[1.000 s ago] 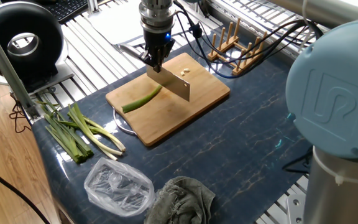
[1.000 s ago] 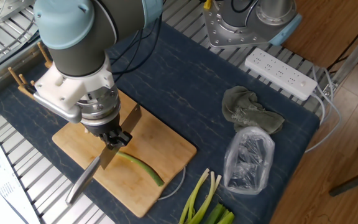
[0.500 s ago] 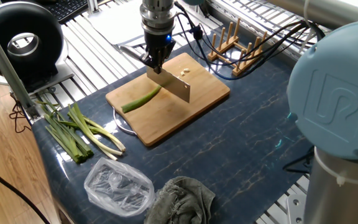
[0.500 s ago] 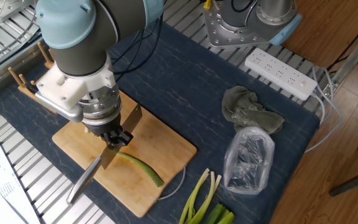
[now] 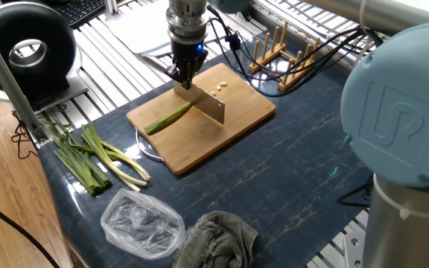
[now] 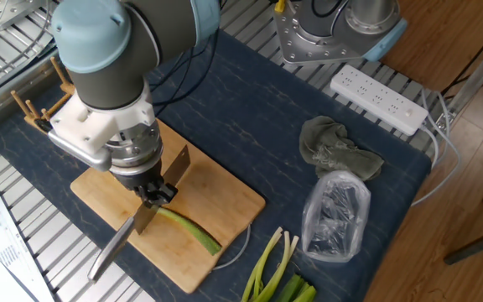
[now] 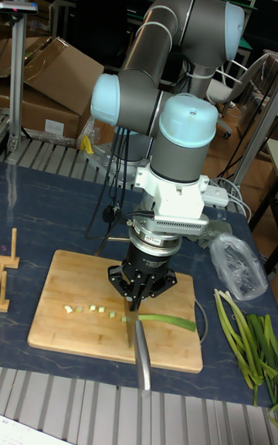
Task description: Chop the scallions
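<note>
On the wooden cutting board (image 5: 229,126) (image 6: 225,197) (image 7: 69,279) lies one green scallion stalk (image 5: 167,118) (image 6: 191,232) (image 7: 168,321). Several small pale cut bits (image 5: 219,87) (image 7: 89,308) lie beyond it. My gripper (image 5: 183,76) (image 6: 153,195) (image 7: 137,302) is shut on a knife. Its blade (image 5: 208,105) (image 6: 175,166) stands edge-down at the stalk's far end, and its handle (image 6: 110,248) (image 7: 143,364) sticks out past the board. A bundle of whole scallions (image 5: 95,158) (image 6: 277,270) (image 7: 249,337) lies on the table off the board.
A crumpled plastic bag (image 5: 141,223) (image 6: 339,214) (image 7: 238,263) and a grey cloth (image 5: 218,240) (image 6: 338,149) lie near the scallion bundle. A wooden rack (image 5: 281,48) stands behind the board. A power strip (image 6: 380,98) lies at the table's edge.
The gripper and knife have shifted slightly along the stalk toward its green end, and the stalk has been nudged a little on the board.
</note>
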Motion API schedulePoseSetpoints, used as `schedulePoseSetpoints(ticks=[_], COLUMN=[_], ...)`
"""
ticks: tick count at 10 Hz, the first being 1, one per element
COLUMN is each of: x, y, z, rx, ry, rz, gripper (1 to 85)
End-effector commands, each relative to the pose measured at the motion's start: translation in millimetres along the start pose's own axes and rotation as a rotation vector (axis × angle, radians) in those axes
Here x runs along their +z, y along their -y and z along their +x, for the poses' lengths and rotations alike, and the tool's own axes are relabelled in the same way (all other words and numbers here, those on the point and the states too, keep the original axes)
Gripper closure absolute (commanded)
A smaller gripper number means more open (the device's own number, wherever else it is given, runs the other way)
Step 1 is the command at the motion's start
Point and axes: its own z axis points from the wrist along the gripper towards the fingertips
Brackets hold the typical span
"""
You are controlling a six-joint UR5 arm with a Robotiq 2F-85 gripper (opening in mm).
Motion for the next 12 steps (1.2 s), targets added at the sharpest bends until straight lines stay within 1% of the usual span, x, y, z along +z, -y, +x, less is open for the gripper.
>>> schedulePoseSetpoints(ticks=[1,2,3,4,5,6,7,9,10,12], x=[-14.1,-27.6,-38.4,-37.4,-33.4,-28.6,-28.8,-27.3,-27.8,-28.2], y=[3.2,7.1,12.3,13.1,9.9,6.7,3.4,-6.9,-7.2,-16.7], z=[-15.5,-13.1,-7.7,-8.0,-10.6,-11.7,-8.6,-5.4,-2.9,2.2], rx=[-0.002,-0.014,-0.023,-0.015,-0.002,0.007,0.012,0.024,0.025,0.047], ry=[0.005,-0.014,-0.035,-0.028,-0.027,-0.015,-0.026,-0.018,-0.023,-0.030], rz=[-0.010,-0.018,-0.017,-0.010,-0.012,-0.028,-0.021,-0.042,-0.036,-0.061], gripper=[84.3,84.3,84.3,84.3,84.3,84.3,84.3,84.3,84.3,84.3])
